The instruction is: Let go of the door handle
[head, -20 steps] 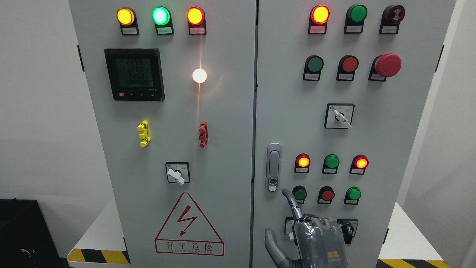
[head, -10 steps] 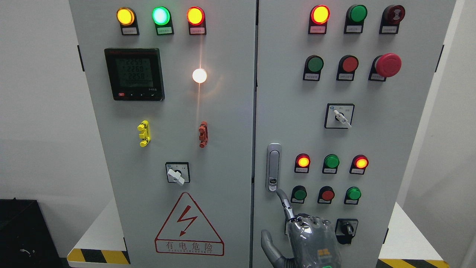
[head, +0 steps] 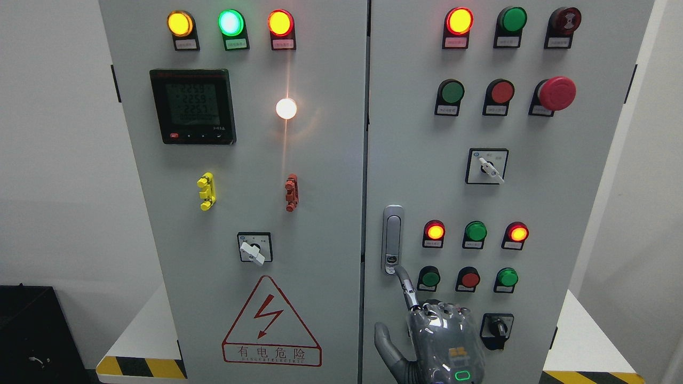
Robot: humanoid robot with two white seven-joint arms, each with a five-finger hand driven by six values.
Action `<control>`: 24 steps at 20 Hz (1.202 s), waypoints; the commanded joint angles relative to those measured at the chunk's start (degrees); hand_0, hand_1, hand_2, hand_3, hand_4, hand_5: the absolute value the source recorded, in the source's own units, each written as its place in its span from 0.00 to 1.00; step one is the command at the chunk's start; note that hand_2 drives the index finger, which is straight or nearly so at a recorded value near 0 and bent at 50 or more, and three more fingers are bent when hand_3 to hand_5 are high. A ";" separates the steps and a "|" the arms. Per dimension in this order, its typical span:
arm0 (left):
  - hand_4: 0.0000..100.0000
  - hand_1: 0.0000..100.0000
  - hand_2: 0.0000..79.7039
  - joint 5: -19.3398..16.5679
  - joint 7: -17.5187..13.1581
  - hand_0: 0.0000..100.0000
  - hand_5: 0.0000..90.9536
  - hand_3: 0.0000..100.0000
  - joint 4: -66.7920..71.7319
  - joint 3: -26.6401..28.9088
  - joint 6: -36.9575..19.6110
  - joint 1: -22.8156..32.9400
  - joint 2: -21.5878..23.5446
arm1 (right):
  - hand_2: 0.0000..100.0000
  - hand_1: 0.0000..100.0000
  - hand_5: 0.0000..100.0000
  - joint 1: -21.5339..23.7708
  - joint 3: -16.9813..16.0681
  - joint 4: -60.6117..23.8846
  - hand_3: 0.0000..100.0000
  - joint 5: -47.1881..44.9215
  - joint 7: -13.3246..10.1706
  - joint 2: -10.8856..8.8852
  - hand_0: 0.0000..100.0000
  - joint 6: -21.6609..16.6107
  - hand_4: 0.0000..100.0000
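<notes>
Door handle (head: 392,239): one, silver, upright, set flat near the left edge of the right cabinet door (head: 533,192), with a keyhole at its lower end. Nothing grips it.

Right hand (head: 435,333): one, grey, rising from the bottom edge right of the middle. Its index finger (head: 406,285) is stretched up, the tip just below the handle's lower end; whether it touches cannot be told. The thumb (head: 385,344) sticks out to the left and the other fingers are folded over the palm. The hand holds nothing. The left hand is out of view.

Right door, other fittings: three lamps in the top row, one lit red-yellow (head: 459,21), one green, one dark red. Below them, one green button, one red button and one red mushroom stop button (head: 556,93). One white rotary switch (head: 487,166). Beside the handle, three lamps: two lit red, one green between them. Under these, three buttons: green, red, green. One black knob (head: 497,328) just right of the hand.

Left door (head: 320,240): three lit lamps on top, yellow, green and red-yellow. One black digital meter (head: 193,106). One bright white light (head: 286,108). One yellow clip (head: 206,191), one red clip (head: 291,192). One white rotary switch (head: 254,247). One red triangle warning sign (head: 271,323) with a lightning bolt.

Floor level: two yellow-and-black striped strips, one at each lower side of the cabinet.
</notes>
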 commanded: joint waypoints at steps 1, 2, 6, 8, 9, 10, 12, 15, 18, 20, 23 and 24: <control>0.00 0.56 0.00 0.02 0.01 0.12 0.00 0.00 -0.01 0.00 -0.05 0.97 0.00 | 0.09 0.27 0.94 -1.62 0.42 2.84 0.98 1.20 0.00 0.00 0.53 0.42 0.94; 0.00 0.56 0.00 0.02 0.01 0.12 0.00 0.00 -0.01 0.00 -0.05 0.97 0.00 | 0.09 0.27 0.94 -1.62 0.51 2.92 0.98 1.20 0.00 0.09 0.53 0.42 0.93; 0.00 0.56 0.00 -0.07 0.01 0.12 0.00 0.00 -0.01 0.00 -0.05 0.97 0.00 | 0.09 0.27 0.94 -1.71 0.51 3.28 0.98 1.29 0.00 0.09 0.53 0.42 0.93; 0.00 0.56 0.00 0.02 0.01 0.12 0.00 0.00 -0.01 0.00 -0.05 0.97 0.00 | 0.09 0.27 0.94 -1.97 0.51 3.36 0.98 1.64 0.00 0.09 0.53 0.60 0.93; 0.00 0.56 0.00 0.02 0.01 0.12 0.00 0.00 -0.01 0.00 -0.05 0.97 0.00 | 0.09 0.27 0.94 -1.97 0.51 3.36 0.98 1.73 0.00 0.09 0.53 1.03 0.93; 0.00 0.56 0.00 -0.07 0.01 0.12 0.00 0.00 -0.01 0.00 -0.05 0.97 0.00 | 0.09 0.27 0.94 -2.06 0.51 3.36 0.98 1.73 0.00 0.09 0.53 1.39 0.93; 0.00 0.56 0.00 0.02 0.01 0.12 0.00 0.00 -0.01 0.00 -0.05 0.97 0.00 | 0.09 0.27 0.94 -2.06 0.51 3.45 0.98 1.73 0.00 0.09 0.53 1.39 0.94; 0.00 0.56 0.00 0.02 0.01 0.12 0.00 0.00 -0.01 0.00 -0.05 0.97 0.00 | 0.09 0.27 0.94 -2.32 0.60 3.54 0.98 1.73 0.09 0.09 0.53 1.39 0.94; 0.00 0.56 0.00 0.02 0.01 0.12 0.00 0.00 -0.01 0.00 -0.05 0.97 0.00 | 0.09 0.27 0.94 -2.41 0.86 3.45 0.98 1.82 0.17 0.09 0.53 1.39 0.94; 0.00 0.56 0.00 0.02 0.01 0.12 0.00 0.00 -0.01 0.00 -0.05 0.97 0.00 | 0.09 0.27 0.94 -2.41 0.95 3.45 0.98 1.82 0.17 0.09 0.53 1.39 0.94; 0.00 0.56 0.00 0.02 0.01 0.12 0.00 0.00 -0.01 0.00 -0.05 0.97 0.00 | 0.09 0.27 0.94 -2.41 1.56 3.45 0.98 1.82 0.17 0.09 0.53 1.39 0.94; 0.00 0.56 0.00 -0.07 0.01 0.12 0.00 0.00 -0.01 0.00 -0.05 0.97 0.00 | 0.09 0.27 0.94 -2.50 1.57 3.54 0.98 1.90 0.17 0.09 0.53 1.48 0.94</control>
